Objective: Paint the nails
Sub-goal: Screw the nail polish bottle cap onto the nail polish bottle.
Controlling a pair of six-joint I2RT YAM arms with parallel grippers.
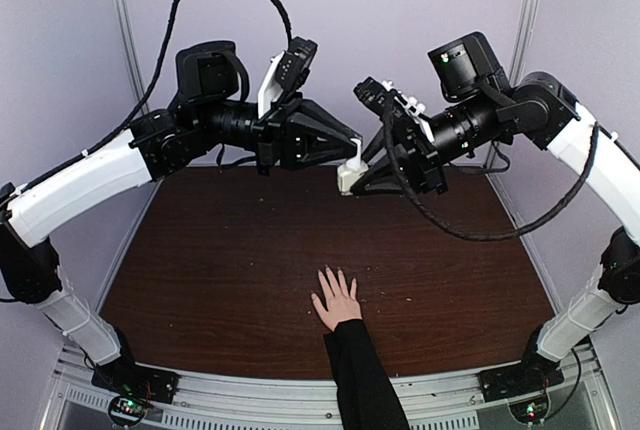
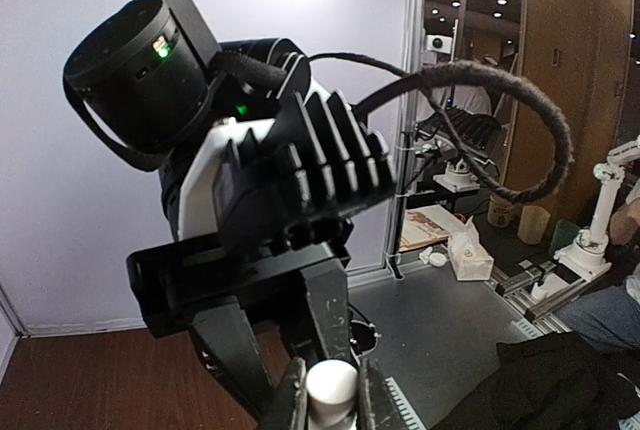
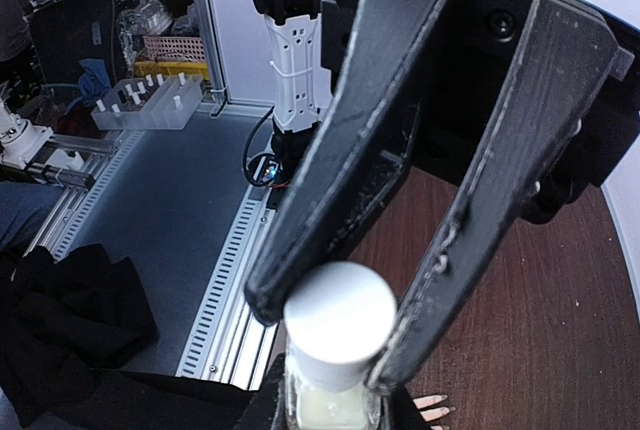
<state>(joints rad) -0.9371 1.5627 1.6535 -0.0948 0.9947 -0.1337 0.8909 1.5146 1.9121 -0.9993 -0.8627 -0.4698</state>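
**Opening the polish bottle.** Both arms meet high above the table (image 1: 220,250). The left pincer (image 1: 353,144) is clamped narrow on the white cap (image 3: 340,322) of a small clear bottle (image 3: 328,405). The right pincer (image 1: 351,180) is closed round the bottle's body just beneath. The nails (image 1: 333,273) to be painted lie well below and apart from the bottle. They are on a hand (image 1: 337,302) resting flat on the table, fingers spread, black sleeve toward the near edge. To do this step well, I judge the right pincer should hold the bottle fixed while the left turns the cap about the bottle's own axis. The left should then draw the cap straight out along that axis. That way any brush under the cap comes clear without tipping the bottle or dripping on the hand below.
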